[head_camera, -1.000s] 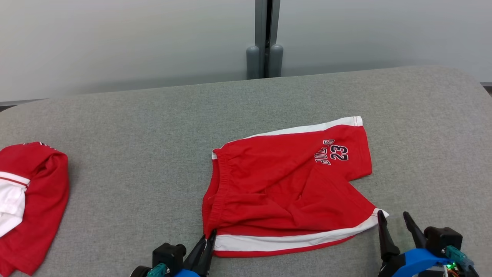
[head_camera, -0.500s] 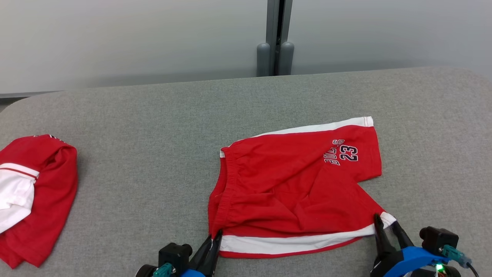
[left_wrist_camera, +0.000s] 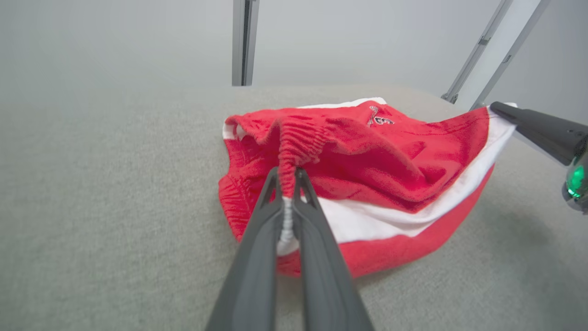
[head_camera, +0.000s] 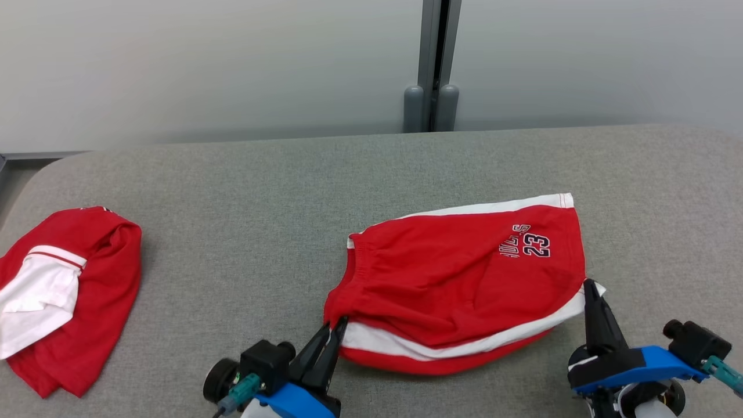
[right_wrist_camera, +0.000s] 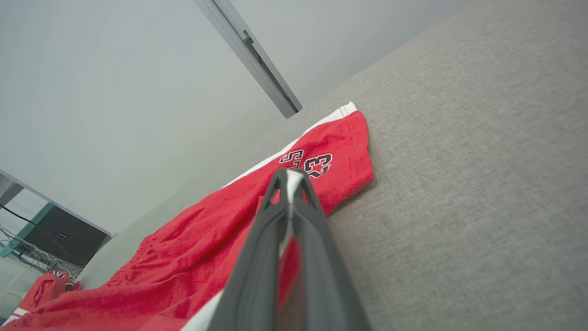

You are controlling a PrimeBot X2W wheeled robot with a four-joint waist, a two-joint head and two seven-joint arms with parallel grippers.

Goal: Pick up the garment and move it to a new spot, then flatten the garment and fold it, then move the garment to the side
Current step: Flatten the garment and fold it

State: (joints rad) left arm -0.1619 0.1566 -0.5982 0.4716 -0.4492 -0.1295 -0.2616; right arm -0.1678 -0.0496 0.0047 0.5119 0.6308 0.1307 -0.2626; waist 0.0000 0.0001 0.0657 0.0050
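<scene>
Head view: "23" (head_camera: 535,245) on red shorts (head_camera: 458,278)

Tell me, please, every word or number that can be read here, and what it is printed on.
"23": on the far leg of the red shorts.
"ULLS": arched beside that number; its first letter is too creased to read.
Red and white garment: no readable text.

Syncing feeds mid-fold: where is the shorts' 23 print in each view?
Head view: 23 print, right of centre, near the shorts' far hem.
Left wrist view: print, tiny, above centre.
Right wrist view: print at centre, just past the right pincer's tips.
Shared landmark: grey wall post.
</scene>
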